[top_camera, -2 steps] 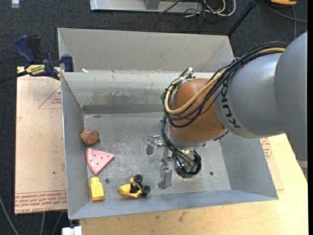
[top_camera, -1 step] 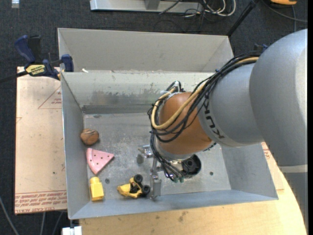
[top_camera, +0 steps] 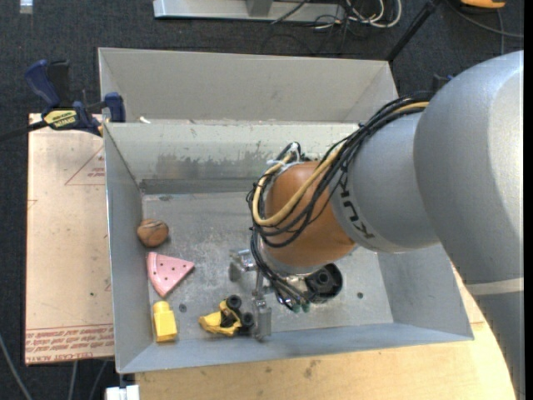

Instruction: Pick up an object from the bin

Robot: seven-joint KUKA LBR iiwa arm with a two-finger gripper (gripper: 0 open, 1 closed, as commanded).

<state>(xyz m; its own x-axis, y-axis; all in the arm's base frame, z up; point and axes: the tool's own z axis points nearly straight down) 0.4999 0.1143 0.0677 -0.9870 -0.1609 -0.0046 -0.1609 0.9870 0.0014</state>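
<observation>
Big pale grey arm [top_camera: 466, 182] there, smooth and rounded, black lettering [top_camera: 348, 211] along its side. A glossy orange cover [top_camera: 304, 215] caps the wrist, black and yellowish cables [top_camera: 333, 161] looping over it. Beneath, a silvery metal gripper [top_camera: 261, 322].

The broad grey robot arm [top_camera: 433, 182], cut off at the right edge, covers most of the right half of the floor of the grey metal bin [top_camera: 125, 223]. Its orange wrist cover [top_camera: 304, 215] and looped cables [top_camera: 279, 211] hide the greater part of the gripper [top_camera: 263, 323] by the near wall. A round black object [top_camera: 325, 282] peeks half out from beneath the wrist, its kind unclear. The small yellow-and-black piece [top_camera: 221, 321] just left of the gripper is too small to identify.
</observation>
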